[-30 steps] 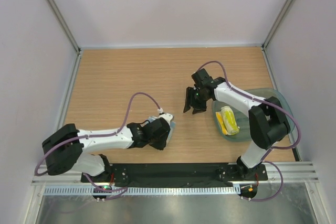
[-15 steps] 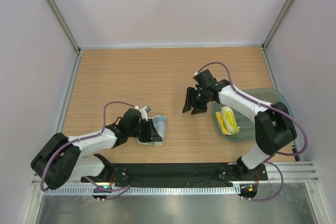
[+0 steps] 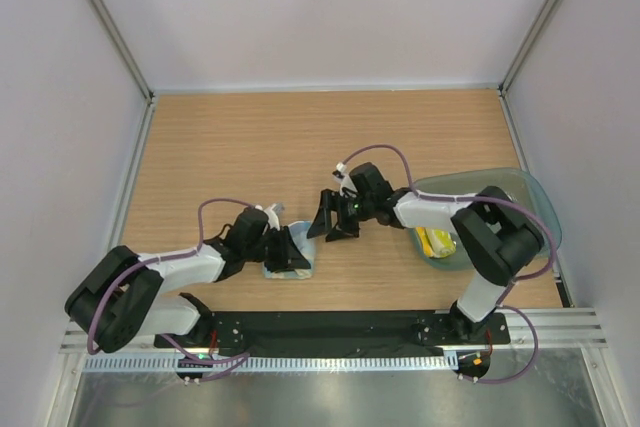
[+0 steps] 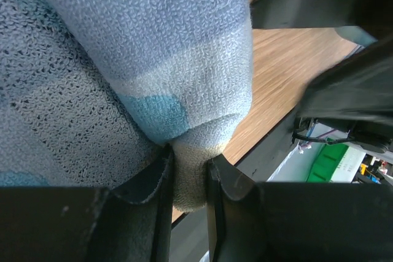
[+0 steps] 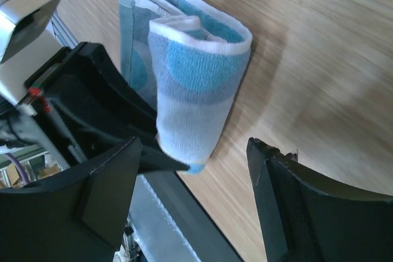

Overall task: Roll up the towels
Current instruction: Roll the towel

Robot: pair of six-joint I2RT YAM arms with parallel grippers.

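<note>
Now your left pincer (image 4: pixel 187 179) pinches a fold of the light blue towel (image 5: pixel 193 84), which lies folded on the wooden surface (image 3: pixel 230 147) near its front edge. Your right pincer (image 3: pixel 330 219) stands spread just beside that towel. The yellow towel (image 3: pixel 437 241) lies in the clear tub (image 3: pixel 525 197) at right.

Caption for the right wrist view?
Open right claw hovers over the partly rolled blue towel, its end pinched by the left claw.
</note>
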